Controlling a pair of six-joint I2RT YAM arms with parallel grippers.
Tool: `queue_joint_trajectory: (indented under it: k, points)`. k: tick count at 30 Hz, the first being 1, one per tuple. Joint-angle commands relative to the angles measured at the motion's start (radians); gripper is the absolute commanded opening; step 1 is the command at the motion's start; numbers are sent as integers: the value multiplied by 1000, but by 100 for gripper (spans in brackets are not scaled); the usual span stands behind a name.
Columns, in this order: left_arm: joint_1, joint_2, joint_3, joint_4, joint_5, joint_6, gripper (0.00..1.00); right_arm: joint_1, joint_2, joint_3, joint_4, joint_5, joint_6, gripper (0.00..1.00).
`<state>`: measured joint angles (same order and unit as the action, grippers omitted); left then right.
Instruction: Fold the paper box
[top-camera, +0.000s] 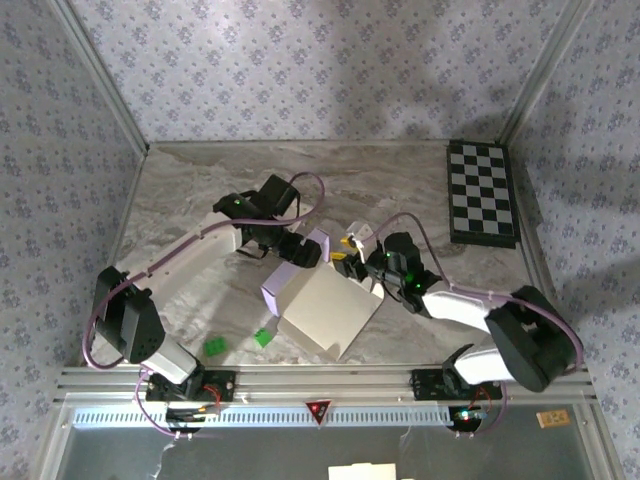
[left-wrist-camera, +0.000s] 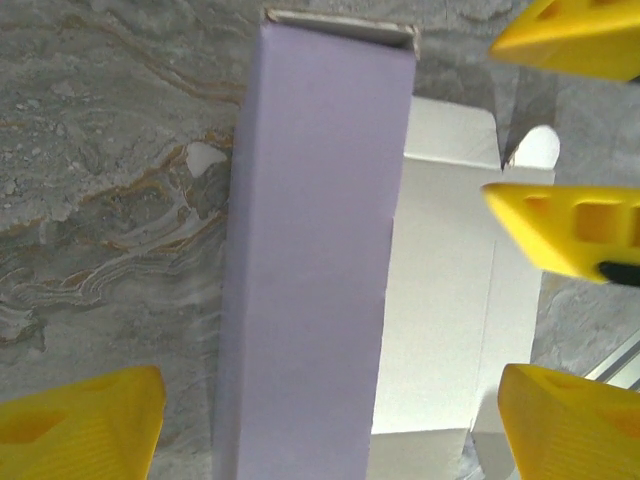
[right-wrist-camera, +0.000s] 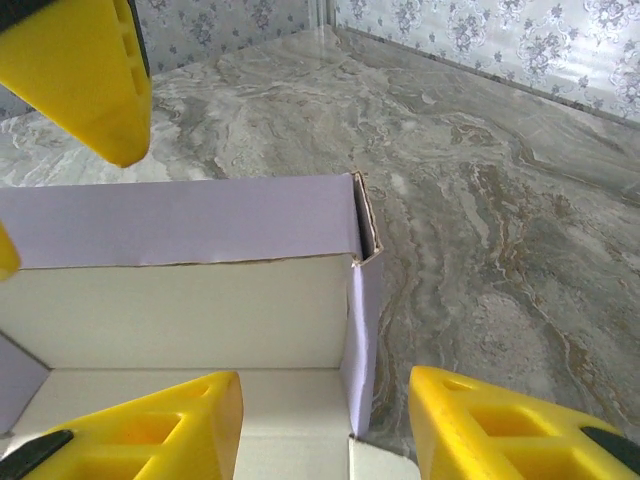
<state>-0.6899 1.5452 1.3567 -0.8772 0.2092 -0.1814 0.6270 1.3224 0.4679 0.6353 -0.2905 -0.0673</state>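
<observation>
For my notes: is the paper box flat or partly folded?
Partly folded: the paper box has a lilac wall standing upright with a turned corner; its white panel lies flat.

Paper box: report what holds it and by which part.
Nothing holds it: left gripper and right gripper stand open astride walls of the paper box.

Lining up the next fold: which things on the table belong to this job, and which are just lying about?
For the job:
paper box, one lilac wall raised

Lying about:
two green bits, left of the box toward the near edge
checkerboard, far right
</observation>
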Motion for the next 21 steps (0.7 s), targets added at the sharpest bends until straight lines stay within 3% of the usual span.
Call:
queue_joint_trajectory:
  k: [1,16,21]
  points:
    - [-7,-5,-1,-66,-15,65,87,15,-77,-2,-184,15,19,49]
    - [-5,70,-3,-37,-1,102,85,86,-252,15,-529,178,178,52]
    - [21,58,-29,0,-10,78,82,89,-283,40,-657,289,315,53]
